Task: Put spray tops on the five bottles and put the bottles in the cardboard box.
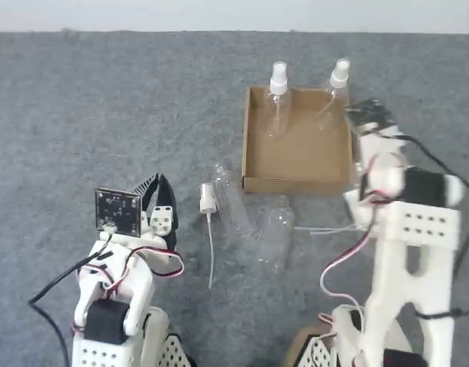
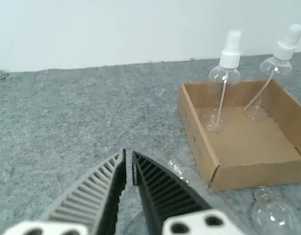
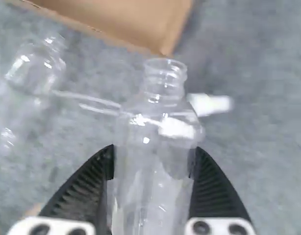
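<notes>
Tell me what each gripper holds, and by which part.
Left gripper: nothing. Right gripper: an uncapped clear bottle, clamped around its body.

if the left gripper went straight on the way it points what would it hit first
Probably the grey felt table cover: the shut left gripper points at bare felt, with the brown cardboard box off to one side, though depth is unclear.

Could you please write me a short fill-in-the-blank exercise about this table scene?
1. ___ bottles with spray tops stand in the cardboard box.
2. The left gripper is ___ and holds nothing.
3. The right gripper grips a bottle with no ___ on it.
Missing words: two; shut; spray top.
</notes>
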`<state>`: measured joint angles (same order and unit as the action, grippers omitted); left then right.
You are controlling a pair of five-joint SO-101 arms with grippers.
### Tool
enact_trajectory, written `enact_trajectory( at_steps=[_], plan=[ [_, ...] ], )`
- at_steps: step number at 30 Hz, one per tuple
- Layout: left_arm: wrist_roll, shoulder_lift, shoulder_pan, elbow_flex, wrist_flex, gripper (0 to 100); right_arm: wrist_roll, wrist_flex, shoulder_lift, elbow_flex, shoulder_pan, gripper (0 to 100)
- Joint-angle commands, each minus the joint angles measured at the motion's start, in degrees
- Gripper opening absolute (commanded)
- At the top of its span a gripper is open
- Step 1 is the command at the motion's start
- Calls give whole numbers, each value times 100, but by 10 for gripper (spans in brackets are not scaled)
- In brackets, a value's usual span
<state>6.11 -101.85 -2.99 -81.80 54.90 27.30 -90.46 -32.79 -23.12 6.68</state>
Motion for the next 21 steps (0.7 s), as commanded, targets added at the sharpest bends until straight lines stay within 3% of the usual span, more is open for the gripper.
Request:
enact_trajectory(
  at_steps=[1,7,12,17,21],
  plan=[
    [-18,-9,18,549,105,11,967,-497,-277,818,971,66],
    [-492,1284,18,1666,730,11,2418,-470,-66,1081,2299,66],
    [-1284,3314,18,2985,1310,11,2831,242,1165,1538,3240,66],
    [-1389,5187,-35,4075,1679,13,3174,655,2721,2312,3556,67],
    [-1169,6251,-44,4198,1240,39,3103,822,3758,2840,3582,68]
  ],
)
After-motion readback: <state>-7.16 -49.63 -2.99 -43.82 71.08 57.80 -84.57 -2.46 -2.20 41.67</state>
